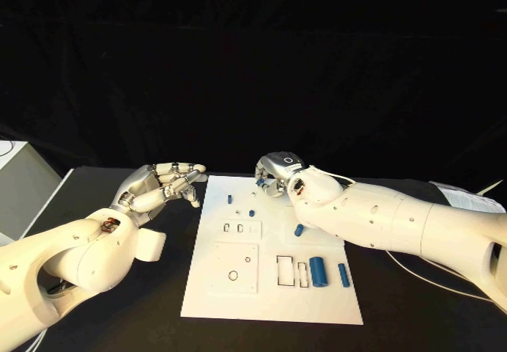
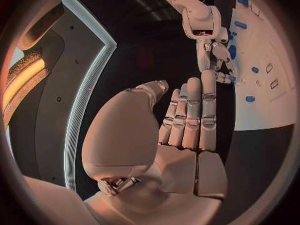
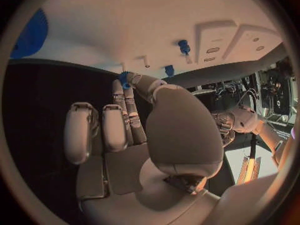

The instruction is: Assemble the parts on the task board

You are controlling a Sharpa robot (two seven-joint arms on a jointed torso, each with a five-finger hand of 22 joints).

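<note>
We see the white task board (image 1: 269,293) lying on the black table (image 1: 423,308), blue parts scattered over it. Our right hand (image 1: 277,173) reaches over the board's far edge, pinching a small blue part (image 3: 125,78) in its fingertips. Our left hand (image 1: 166,185) hovers just beside the board's left edge, fingers loosely apart, holding nothing.

No legible text — none anywhere
</note>
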